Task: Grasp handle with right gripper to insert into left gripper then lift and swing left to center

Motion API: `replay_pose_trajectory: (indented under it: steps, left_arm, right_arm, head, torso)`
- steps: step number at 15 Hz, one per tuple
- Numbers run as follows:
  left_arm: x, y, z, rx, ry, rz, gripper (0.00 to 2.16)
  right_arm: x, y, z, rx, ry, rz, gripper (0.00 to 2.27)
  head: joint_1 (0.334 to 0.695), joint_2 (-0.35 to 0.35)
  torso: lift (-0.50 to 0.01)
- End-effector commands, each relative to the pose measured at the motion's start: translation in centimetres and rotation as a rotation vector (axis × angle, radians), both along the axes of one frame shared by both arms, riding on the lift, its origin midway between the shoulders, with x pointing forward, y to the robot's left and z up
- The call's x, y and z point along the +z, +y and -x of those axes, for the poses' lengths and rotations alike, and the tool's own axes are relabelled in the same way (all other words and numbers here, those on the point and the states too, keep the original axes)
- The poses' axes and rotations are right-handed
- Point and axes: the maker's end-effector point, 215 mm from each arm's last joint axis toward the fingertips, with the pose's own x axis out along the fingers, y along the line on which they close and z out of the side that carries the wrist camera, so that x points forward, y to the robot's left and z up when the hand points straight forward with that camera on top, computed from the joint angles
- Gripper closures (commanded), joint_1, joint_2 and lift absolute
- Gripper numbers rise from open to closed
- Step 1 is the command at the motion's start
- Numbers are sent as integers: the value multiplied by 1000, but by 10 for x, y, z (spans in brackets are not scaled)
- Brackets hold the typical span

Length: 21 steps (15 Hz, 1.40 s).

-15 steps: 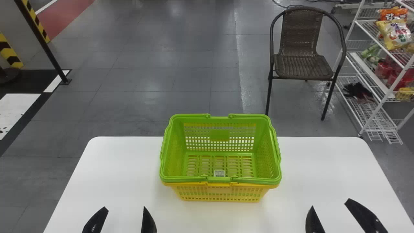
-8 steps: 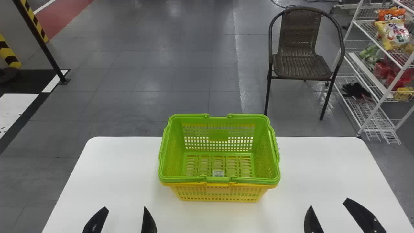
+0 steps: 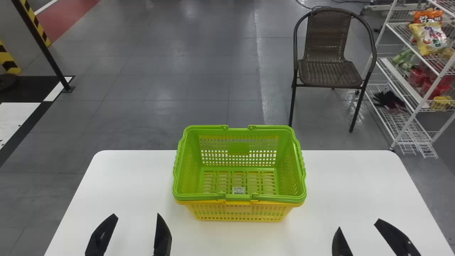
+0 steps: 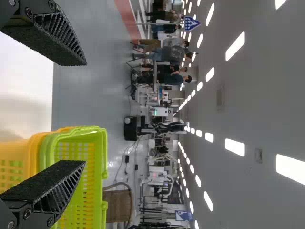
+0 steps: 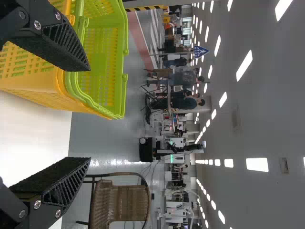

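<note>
The handle [image 3: 236,197] of the green basket [image 3: 239,148] lies folded down along the near rim, and by the look of it the task is only at its start. The green basket sits nested in a yellow basket [image 3: 238,208], upright near the middle of the white table [image 3: 124,177], with its far edge close to the table's far side. Nothing is grasped, nothing has been passed across to the left, and nothing is lifted; the whole of the work seems left to do, from raising the handle through the handover to the lift and the swing to center. Both pairs of jaws stand wide apart with only air between them. The left gripper [image 3: 136,213] is over the near left part of the table, the right gripper [image 3: 359,223] over the near right, each well clear of the baskets and touching nothing.
</note>
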Motion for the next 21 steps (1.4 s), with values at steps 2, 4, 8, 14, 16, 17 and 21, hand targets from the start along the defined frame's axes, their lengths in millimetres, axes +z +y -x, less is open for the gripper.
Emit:
replay_pose_trajectory:
  steps: [2, 4, 8, 14, 16, 17, 21]
  left_arm:
    - [4, 3, -28, 7, 45, -6, 66]
    - [-16, 1, -49, -33, 169, -19, 76]
    - [-3, 2, -89, -75, 205, -7, 63]
    - [10, 3, -149, -221, 282, 119, 49]
    - [17, 10, -171, -229, 315, 139, 49]
    - [17, 9, -179, -250, 344, 155, 49]
    - [-16, 3, -183, -331, 619, 320, 49]
  right_arm:
    - [-4, 0, 0, 0, 14, 1, 167]
    - [-6, 0, 0, 1, 20, 1, 167]
    - [-8, 0, 0, 1, 26, 2, 167]
    - [-13, 0, 0, 1, 46, 3, 167]
    - [-15, 1, 0, 2, 54, 3, 167]
    - [-16, 0, 0, 1, 57, 4, 167]
    - [-15, 1, 0, 3, 55, 3, 167]
  head:
    - [695, 65]
    - [695, 67]
    - [695, 59]
    - [695, 46]
    - [695, 44]
    - [695, 48]
    - [695, 55]
  torso:
    - [0]
    - [0]
    - [0]
    - [0]
    - [0]
    - [0]
    - [0]
